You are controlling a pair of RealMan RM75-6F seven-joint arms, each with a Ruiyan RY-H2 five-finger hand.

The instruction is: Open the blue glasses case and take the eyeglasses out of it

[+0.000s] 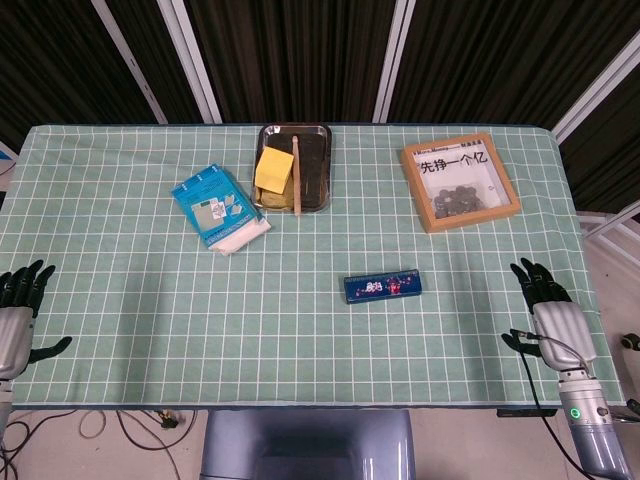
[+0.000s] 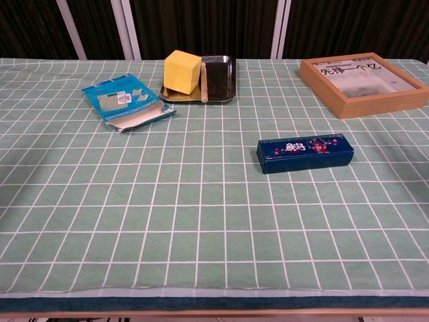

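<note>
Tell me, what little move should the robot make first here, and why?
Probably reach the right hand in toward the blue glasses case. The case lies shut on the checked cloth, touched by nothing, and both hands hover open near the table's edges, the left hand farther from it.

You see the blue glasses case lying shut on the green checked worktop, right of centre. Far behind it sits a dark tray with a yellow block and a wooden stick. A blue packet lies left, a wooden frame right.
</note>
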